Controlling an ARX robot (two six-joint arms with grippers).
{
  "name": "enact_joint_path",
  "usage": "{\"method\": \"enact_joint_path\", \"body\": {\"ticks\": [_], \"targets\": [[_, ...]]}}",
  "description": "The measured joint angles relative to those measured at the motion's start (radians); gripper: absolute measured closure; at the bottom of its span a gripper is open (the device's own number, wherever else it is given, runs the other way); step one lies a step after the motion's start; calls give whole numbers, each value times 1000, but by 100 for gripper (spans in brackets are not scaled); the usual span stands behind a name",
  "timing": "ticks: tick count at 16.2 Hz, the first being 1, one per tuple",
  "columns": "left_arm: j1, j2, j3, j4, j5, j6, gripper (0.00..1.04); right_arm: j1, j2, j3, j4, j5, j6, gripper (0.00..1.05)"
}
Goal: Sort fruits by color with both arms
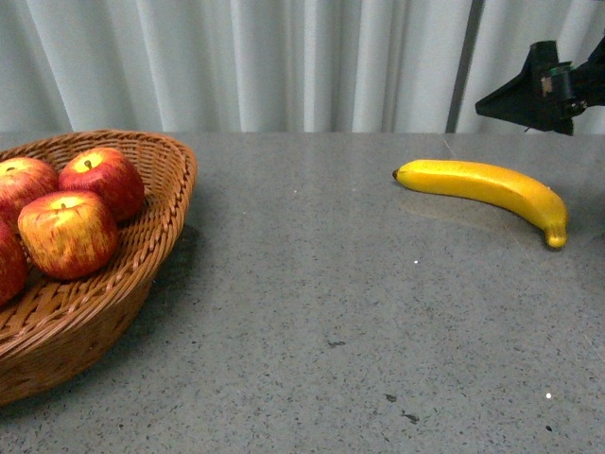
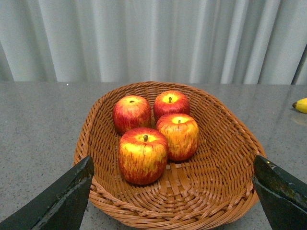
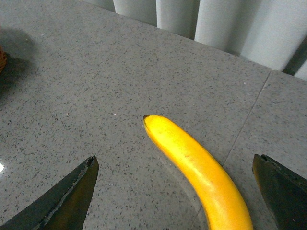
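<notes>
Several red apples point(image 1: 68, 232) streaked with yellow lie in a woven basket point(image 1: 142, 255) at the left; the left wrist view shows them point(image 2: 143, 154) too. My left gripper point(image 2: 175, 191) is open above the basket's near rim, out of the front view. One yellow banana point(image 1: 487, 189) lies on the table at the right. My right gripper point(image 3: 177, 191) is open above it, with the banana point(image 3: 201, 177) not yet between its fingers point(image 3: 72, 199). Part of the right arm point(image 1: 544, 90) shows at the top right. A second banana is not in view.
The grey speckled table point(image 1: 331, 322) stretches between basket and banana. White curtains point(image 1: 284, 57) hang behind the table. A banana tip point(image 2: 301, 105) shows at the edge of the left wrist view. The basket's point(image 2: 216, 191) near part is bare.
</notes>
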Motion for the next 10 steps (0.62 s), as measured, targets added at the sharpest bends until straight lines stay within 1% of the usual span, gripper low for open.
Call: {"method": "enact_joint_path", "body": {"ticks": [1,4,7,10], "targets": [[0,0,0,0,0,0,7,4,35,27,-5,-20,0,7],[0,0,0,0,0,0,7,2,135,117,-58,-29,-44,7],[0,0,0,0,0,0,7,-5,211,200,-170,-2,-166,7],[0,0,0,0,0,0,7,-3,254,241,-224,29,-294,7]]}}
